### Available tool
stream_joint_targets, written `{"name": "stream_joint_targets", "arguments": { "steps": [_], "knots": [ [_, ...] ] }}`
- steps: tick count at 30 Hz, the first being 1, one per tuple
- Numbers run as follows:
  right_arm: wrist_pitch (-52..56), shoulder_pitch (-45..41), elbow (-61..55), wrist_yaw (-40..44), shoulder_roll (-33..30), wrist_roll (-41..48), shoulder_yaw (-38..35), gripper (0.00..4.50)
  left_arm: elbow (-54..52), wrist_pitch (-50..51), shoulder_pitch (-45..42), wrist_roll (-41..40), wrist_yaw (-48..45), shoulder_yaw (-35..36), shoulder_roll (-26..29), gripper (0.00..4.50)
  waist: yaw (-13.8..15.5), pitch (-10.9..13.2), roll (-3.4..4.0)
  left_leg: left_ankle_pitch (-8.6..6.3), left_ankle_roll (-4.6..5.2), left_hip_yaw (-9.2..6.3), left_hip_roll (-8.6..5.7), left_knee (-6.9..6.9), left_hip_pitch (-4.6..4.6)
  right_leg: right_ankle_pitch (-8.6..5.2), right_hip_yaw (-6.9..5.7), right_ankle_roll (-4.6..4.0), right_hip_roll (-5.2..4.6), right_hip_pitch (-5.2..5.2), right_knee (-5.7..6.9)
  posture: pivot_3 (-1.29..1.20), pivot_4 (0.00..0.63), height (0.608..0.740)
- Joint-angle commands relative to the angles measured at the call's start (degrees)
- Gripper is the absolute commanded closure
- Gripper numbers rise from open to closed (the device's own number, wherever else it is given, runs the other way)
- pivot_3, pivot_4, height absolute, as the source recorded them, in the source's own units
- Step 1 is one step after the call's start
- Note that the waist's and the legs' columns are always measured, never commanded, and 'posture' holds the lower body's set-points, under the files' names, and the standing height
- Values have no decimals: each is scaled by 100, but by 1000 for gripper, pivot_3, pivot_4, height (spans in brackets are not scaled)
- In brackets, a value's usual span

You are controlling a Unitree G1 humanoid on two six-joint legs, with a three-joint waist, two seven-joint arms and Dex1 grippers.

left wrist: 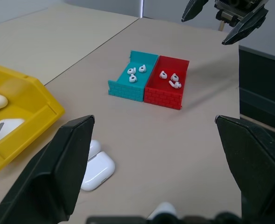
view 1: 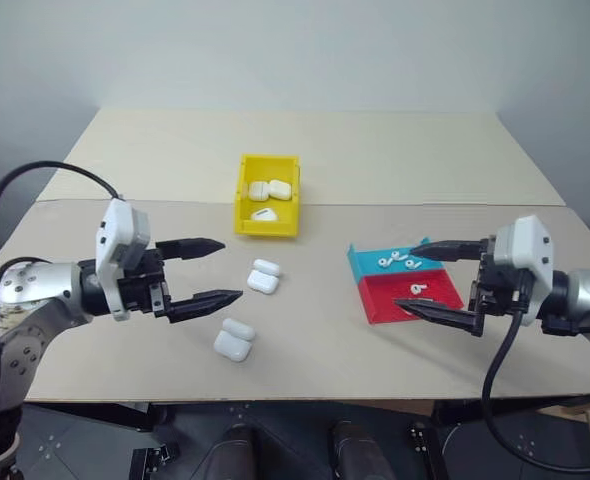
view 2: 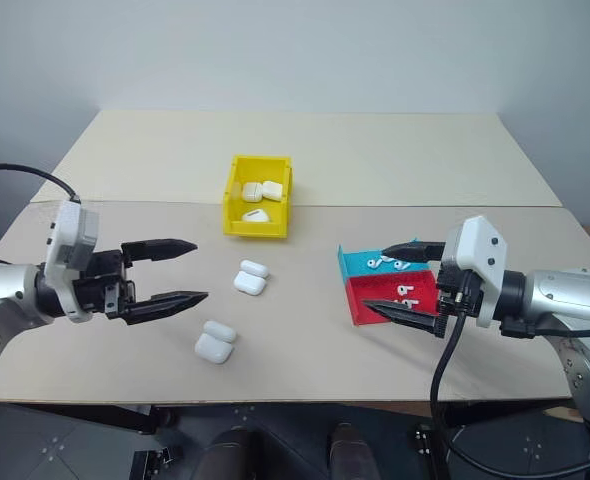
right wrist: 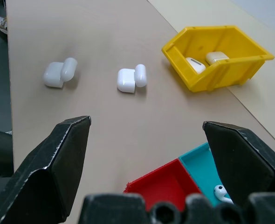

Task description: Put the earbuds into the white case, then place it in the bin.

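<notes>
Left tool [view 1: 213, 272] spread wide, holding nothing, touching nothing, hovering above the table [view 1: 315, 350] with fingers aimed toward the middle. Right tool [view 1: 428, 282] likewise spread wide and empty, fingers aimed inward, poised over the tray [view 1: 405, 283] without contact

Just beside the left tool's fingertips, toward the middle: two open cases lying on the table, lids hinged back. Near case [view 1: 234, 340] slightly below and inward of the lower fingertip; far case [view 1: 264, 276] just past the tips, between left tool and bin. Both apart from each other and from either tool

Under the right tool: tray in two compartments, teal half [left wrist: 132, 75] farther back, red half [left wrist: 168, 84] nearer. Earbuds [left wrist: 136, 73] in the teal half, three loose together; further earbuds in the red half [left wrist: 171, 79], also loose. Upper finger of the right tool above the teal half's edge, lower finger along the red half's front edge

Bin [view 1: 269, 194] farther back near the table's centre, well apart from both tools, holding several white cases [view 1: 271, 189], shut as far as can be told

Table pale beige, made of two boards with a seam running across beneath the bin. Plain light wall behind; dark floor below the front edge
</notes>
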Motion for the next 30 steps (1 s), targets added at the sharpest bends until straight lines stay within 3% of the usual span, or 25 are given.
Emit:
{"name": "stream_joint_targets", "arguments": {
  "steps": [1, 9, 15, 18, 26, 30],
  "knots": [
    [63, -7, -164, -24, -89, 133, -136, 35, 19, -193, -132, 60, -134, -32, 27, 0, 1, 0, 0, 0, 0, 0, 0, 0, -1, 0, 0, 0, 0, -1, 0, 0, 150, 740],
    [144, 61, -294, -200, -26, 195, -173, 35, 199, 70, -370, 267, -678, -444, 688, 0, 1, 0, 0, 0, 0, 2, 0, 0, -1, 0, 0, 0, 0, -2, 0, 0, 150, 740],
    [173, 140, -395, -371, 39, 243, -133, 35, 169, -79, -272, 104, -1077, -427, 629, 0, 1, 0, 0, 0, 0, 3, 1, -2, -3, -1, 1, 0, 0, -5, -1, 0, 150, 740],
    [195, 153, -416, -407, 54, 270, -110, 0, 93, 3, -213, 64, -1192, -517, 611, 546, -2, 0, 0, 0, 0, 4, 1, -2, -2, 0, 1, 0, 0, -4, 0, 0, 150, 740],
    [285, 96, -476, -487, 41, 314, -44, 0, -322, -391, 388, 905, -1129, -1234, 564, 3153, 1, 0, 0, 0, 0, 4, 1, -2, -2, 0, 2, 0, 0, -4, -1, 0, 150, 740],
    [357, 189, -567, -498, -6, 386, -144, 0, -241, -763, 907, 1165, -1440, -1104, 741, 4414, -9, 0, 0, 0, 0, 6, 2, -4, -2, -1, 4, -2, 0, -7, -1, 0, 150, 740]
  ]
}}
